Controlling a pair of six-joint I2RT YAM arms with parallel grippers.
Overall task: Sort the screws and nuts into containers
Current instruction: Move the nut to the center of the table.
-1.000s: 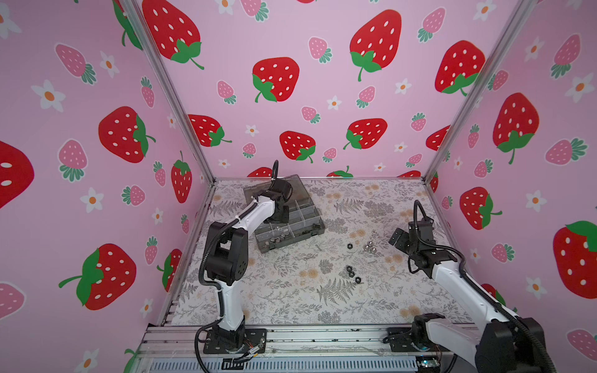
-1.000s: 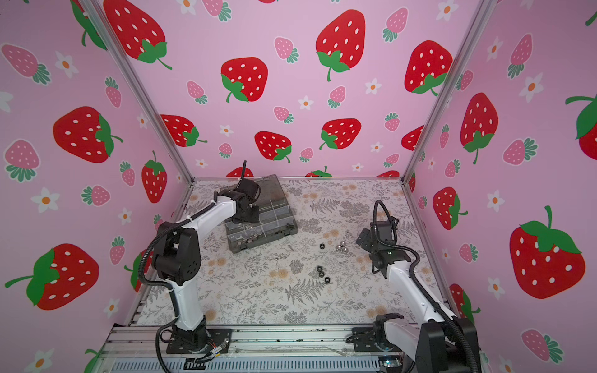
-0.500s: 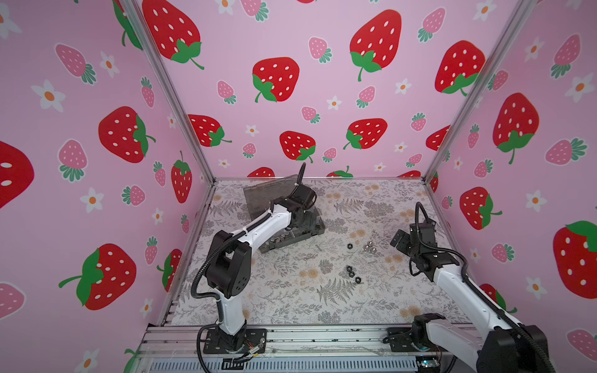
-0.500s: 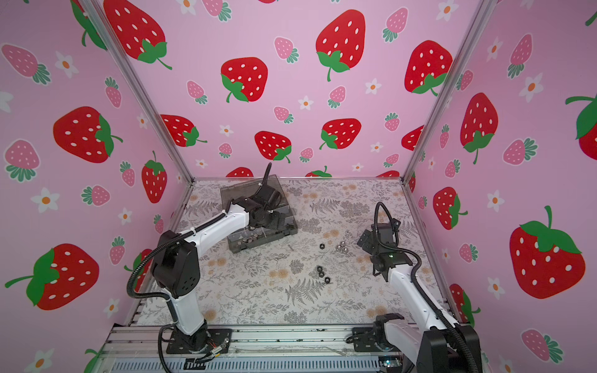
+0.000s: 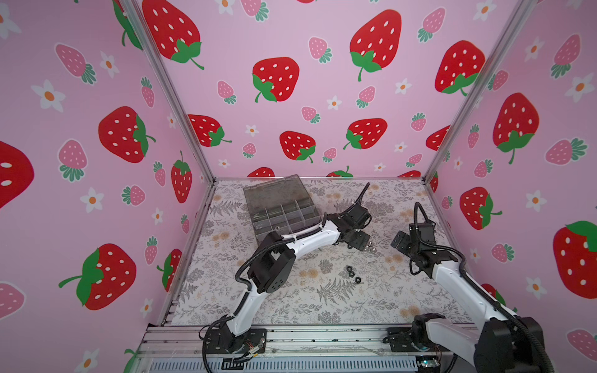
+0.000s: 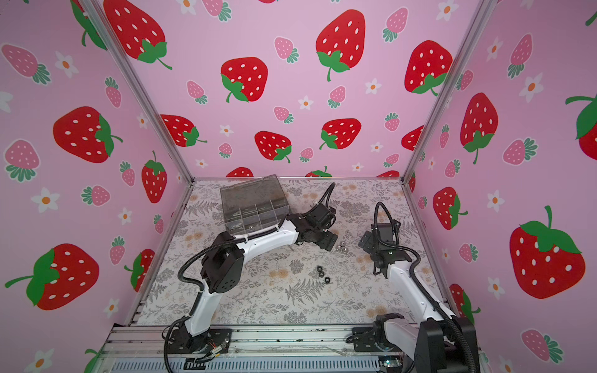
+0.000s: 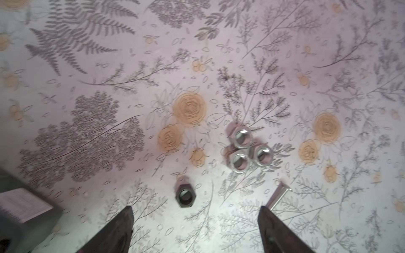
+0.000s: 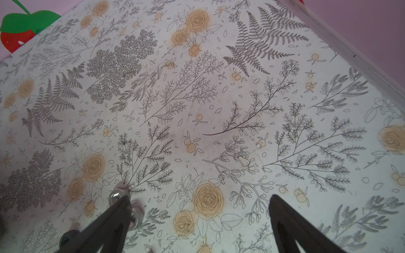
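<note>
Since a second ago the left gripper (image 5: 357, 240) has swung off the smoky-grey translucent plastic organiser box (image 5: 255, 222) and out to the loose hardware in the middle of the floral-print mat (image 5: 290, 306). We see its jaws apart, gripping nothing.

In its wrist view:
- three shiny silver nuts (image 7: 243, 149) huddle together, touching
- a black hex nut (image 7: 185, 196) lies just ahead of the gap
- a thin silver screw (image 7: 279, 195) lies by one fingertip

Three more black nuts (image 5: 351, 274) sit nearer the front. The right gripper (image 5: 400, 240) has barely budged, jaws wide and empty. As for writing, there's a pale lined patch (image 7: 22, 203), but it's too blurred for us to read.
</note>
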